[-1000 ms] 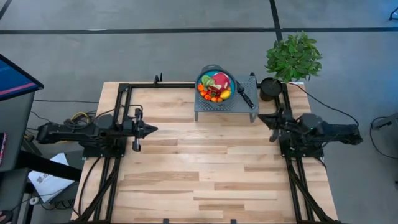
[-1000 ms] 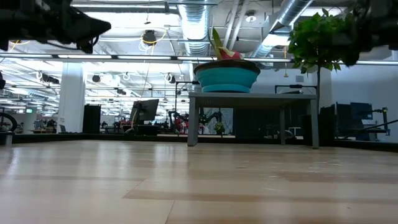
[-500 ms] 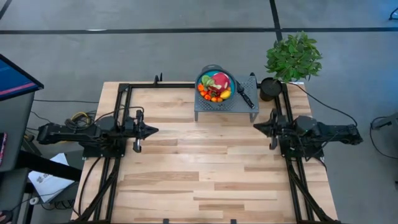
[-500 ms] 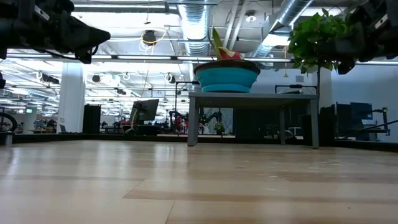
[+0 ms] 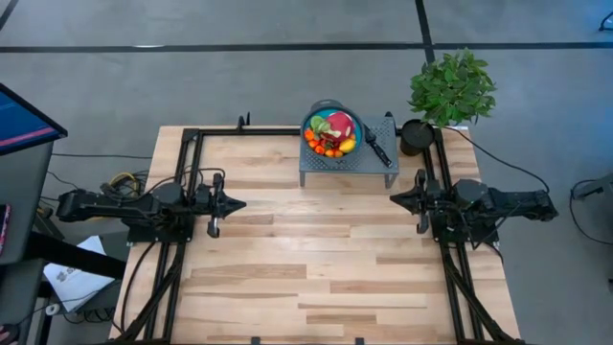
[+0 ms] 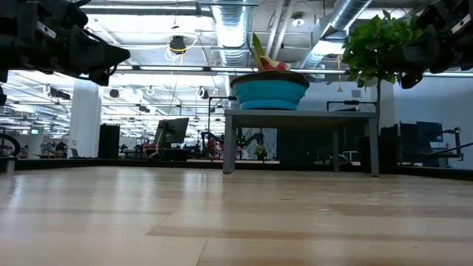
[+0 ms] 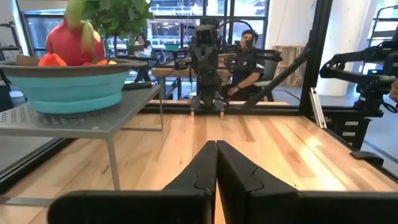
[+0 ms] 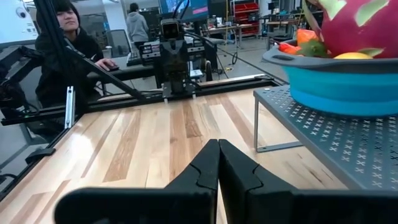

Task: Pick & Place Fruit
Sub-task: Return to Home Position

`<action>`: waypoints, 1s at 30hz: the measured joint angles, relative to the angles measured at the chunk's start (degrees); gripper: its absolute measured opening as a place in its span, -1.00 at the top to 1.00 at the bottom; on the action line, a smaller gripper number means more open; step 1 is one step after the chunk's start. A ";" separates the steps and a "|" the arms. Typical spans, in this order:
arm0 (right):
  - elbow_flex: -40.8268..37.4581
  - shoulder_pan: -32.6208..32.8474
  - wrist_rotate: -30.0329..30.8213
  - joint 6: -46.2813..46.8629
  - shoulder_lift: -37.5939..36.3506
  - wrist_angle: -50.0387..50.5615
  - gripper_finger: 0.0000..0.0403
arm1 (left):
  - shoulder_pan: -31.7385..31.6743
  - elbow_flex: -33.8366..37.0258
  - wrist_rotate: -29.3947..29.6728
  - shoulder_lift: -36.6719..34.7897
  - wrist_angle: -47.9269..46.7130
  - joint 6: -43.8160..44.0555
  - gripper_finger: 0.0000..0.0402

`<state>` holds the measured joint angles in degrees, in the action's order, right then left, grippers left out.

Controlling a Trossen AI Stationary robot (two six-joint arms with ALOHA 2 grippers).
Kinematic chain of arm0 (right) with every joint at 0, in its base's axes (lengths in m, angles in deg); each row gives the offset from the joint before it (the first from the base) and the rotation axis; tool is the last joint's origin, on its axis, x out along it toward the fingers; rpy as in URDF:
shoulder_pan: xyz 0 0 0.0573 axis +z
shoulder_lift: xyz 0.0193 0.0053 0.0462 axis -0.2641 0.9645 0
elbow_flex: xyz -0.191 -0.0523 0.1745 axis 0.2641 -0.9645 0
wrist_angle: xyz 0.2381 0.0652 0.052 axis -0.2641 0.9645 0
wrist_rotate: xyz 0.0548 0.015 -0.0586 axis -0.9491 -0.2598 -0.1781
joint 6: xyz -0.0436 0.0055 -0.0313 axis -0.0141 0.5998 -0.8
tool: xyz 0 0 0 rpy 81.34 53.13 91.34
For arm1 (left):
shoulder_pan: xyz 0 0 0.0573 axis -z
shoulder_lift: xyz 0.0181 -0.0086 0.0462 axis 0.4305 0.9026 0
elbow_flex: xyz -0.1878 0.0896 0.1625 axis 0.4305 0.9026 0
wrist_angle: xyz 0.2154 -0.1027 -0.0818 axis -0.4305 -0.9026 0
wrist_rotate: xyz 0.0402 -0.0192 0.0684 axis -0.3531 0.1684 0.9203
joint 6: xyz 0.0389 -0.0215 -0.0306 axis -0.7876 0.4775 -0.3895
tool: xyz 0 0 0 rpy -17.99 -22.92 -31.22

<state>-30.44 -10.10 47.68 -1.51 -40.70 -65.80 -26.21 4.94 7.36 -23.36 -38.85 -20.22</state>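
High view: small orange, red, yellow and green toy fruits (image 5: 326, 146) and a pink-red dragon fruit (image 5: 338, 123) are heaped in a teal strainer bowl (image 5: 306, 127) on a grey perforated metal stand (image 5: 369, 165) at the far edge of the wooden bench (image 5: 316, 259); the left hand (image 5: 235, 203) and right hand (image 5: 395, 199) are held at opposite sides. Low view: the dragon fruit is seen above the bowl's rim. Wrist views: the fingers of both hands are pressed together
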 joint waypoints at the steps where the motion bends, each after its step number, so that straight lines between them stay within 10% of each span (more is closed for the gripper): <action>1: 0.00 0.04 0.00 0.00 -0.02 0.11 1.00 | 0.00 0.00 -0.01 -0.02 0.03 -0.02 0.99; 30: -0.83 -0.02 0.20 -0.50 -0.02 7.88 1.00 | 0.00 0.00 -1.70 1.62 -1.36 0.44 0.99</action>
<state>-31.27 -10.12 47.88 -2.01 -40.72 -57.92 -26.21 4.94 5.66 -21.75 -40.22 -19.78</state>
